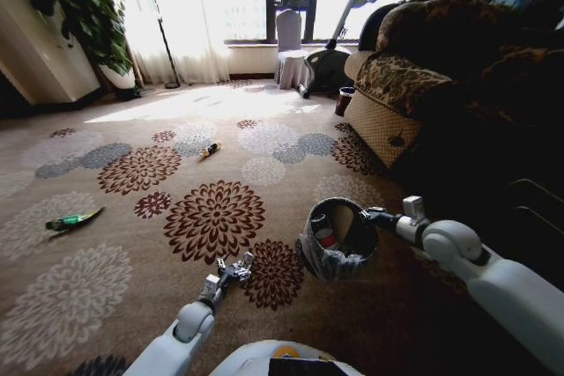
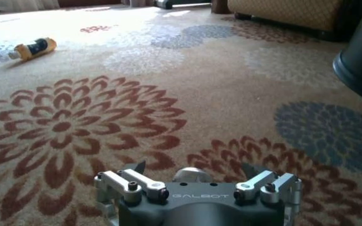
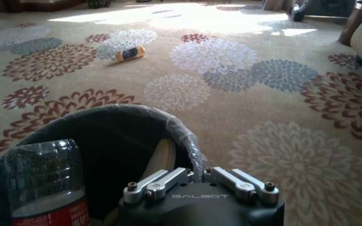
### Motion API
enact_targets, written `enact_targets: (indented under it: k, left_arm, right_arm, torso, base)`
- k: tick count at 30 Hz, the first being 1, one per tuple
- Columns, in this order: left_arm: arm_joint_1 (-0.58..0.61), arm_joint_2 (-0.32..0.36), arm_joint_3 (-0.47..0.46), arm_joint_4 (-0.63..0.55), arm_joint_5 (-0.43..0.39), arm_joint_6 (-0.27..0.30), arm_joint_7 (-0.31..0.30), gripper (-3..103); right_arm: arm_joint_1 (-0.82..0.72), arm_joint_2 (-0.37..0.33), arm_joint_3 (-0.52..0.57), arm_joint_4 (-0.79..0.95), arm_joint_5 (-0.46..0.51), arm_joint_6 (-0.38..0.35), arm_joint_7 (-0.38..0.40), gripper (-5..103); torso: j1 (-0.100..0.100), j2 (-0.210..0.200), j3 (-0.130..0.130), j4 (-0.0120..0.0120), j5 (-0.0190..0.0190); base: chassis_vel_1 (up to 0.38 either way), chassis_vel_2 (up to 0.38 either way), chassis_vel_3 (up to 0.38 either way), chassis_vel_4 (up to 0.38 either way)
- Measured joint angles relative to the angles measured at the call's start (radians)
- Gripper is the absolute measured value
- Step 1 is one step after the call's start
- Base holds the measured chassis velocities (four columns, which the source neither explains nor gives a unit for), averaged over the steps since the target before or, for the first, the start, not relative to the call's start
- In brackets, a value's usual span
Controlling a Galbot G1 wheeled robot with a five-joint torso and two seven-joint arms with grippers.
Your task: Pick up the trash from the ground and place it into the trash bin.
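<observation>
Your right gripper (image 1: 374, 215) pinches the rim of the trash bin (image 1: 310, 251) at lower centre of the head view, fingers pressed together on the liner; a clear bottle (image 3: 45, 181) already sits inside. Your left gripper (image 1: 234, 268) hovers low over the carpet, fingers spread and empty. The orange-black tube (image 1: 209, 150) lies upper centre-left, the green wrapper (image 1: 72, 220) at far left. Keep the bin level, and approach one piece squarely, descending straight down.

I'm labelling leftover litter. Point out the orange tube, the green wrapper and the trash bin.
orange tube (image 1: 209, 151): head view, mid-body.
green wrapper (image 1: 72, 220): head view, its middle.
trash bin (image 1: 328, 267): head view, front of the bagged wall.
</observation>
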Motion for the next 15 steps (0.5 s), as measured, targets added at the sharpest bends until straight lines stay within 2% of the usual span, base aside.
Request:
enact_targets:
  k: [8,15]
  left_arm:
    - [-0.067,-0.028,0.006,0.131,-0.007,0.016,0.020,100]
    - [-0.096,-0.035,0.014,0.168,-0.037,0.041,0.038,100]
  right_arm:
    - [-0.054,-0.013,0.058,0.008,-0.010,0.012,-0.014,2]
    - [-0.069,-0.025,0.071,0.008,-0.016,0.025,-0.024,2]
  torso:
    - [0.000,0.000,0.000,0.0000,-0.0002]
    - [0.000,0.000,0.000,0.0000,0.0000]
  base:
    - [0.000,0.000,0.000,0.000]
    - [0.000,0.000,0.000,0.000]
